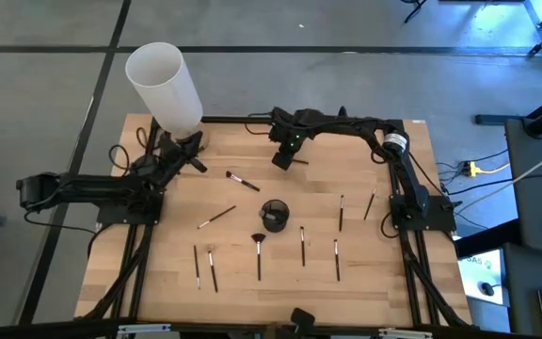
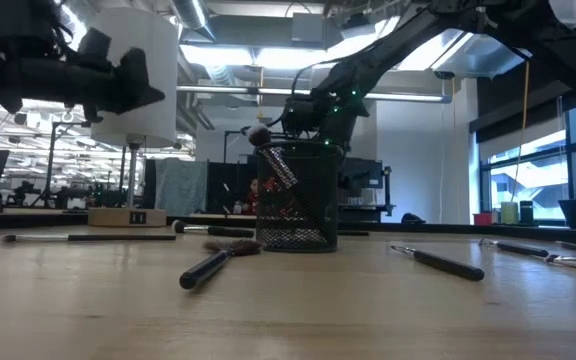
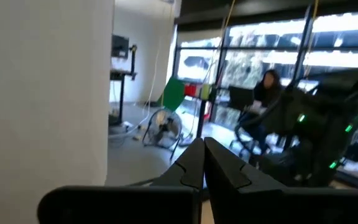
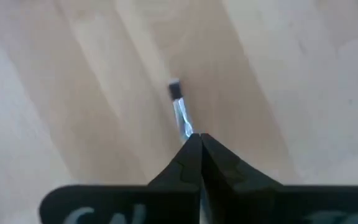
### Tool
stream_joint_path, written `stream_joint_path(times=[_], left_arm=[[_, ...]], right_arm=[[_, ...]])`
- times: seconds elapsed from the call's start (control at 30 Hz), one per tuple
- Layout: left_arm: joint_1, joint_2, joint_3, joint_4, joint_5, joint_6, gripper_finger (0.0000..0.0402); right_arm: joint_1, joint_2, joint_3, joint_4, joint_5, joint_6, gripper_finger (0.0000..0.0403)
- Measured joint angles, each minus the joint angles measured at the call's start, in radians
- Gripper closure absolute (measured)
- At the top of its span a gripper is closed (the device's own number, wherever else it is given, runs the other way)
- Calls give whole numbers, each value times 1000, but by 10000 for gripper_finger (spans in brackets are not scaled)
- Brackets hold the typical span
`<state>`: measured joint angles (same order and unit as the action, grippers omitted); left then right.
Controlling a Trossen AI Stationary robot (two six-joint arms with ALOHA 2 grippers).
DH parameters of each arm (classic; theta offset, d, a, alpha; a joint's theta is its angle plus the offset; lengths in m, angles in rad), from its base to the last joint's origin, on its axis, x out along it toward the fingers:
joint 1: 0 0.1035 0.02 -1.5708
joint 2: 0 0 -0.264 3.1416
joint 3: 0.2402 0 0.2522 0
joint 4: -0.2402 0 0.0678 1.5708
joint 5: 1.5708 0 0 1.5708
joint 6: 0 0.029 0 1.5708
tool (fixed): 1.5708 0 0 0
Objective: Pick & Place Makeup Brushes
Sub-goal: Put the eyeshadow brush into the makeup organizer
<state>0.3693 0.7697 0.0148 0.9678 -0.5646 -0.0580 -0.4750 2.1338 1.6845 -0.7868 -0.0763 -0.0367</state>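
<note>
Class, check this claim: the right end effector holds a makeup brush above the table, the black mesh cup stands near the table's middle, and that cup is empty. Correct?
Not quite. The black mesh cup is not empty: the low view shows a brush leaning inside it. Only the cup's place stands: the right end effector is shut on nothing, above a makeup brush on the table.

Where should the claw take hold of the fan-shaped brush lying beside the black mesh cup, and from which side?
Grip the fan brush at the middle of its thin handle, coming straight down from above and closing across its width. It lies flat on the table, clear of the mesh cup and the other brushes, and its spread tuft is probably too soft to hold.
</note>
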Motion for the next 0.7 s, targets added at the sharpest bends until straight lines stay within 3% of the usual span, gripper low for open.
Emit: stream_joint_path(times=[0.2, 0.43, 0.53, 0.7], left_arm=[[32, 107, 26, 2, 0, 0, 393], [67, 254, 60, 2, 10, -9, 395], [67, 333, 77, 2, 15, -18, 395], [67, 457, 120, 18, 36, 2, 395]], right_arm=[[0, -1, 46, -15, 1, -43, 394], [-2, -3, 91, 107, 12, -259, 394], [-5, 1, 93, 153, 46, -288, 394], [-19, 26, 91, 85, 49, -275, 389]])
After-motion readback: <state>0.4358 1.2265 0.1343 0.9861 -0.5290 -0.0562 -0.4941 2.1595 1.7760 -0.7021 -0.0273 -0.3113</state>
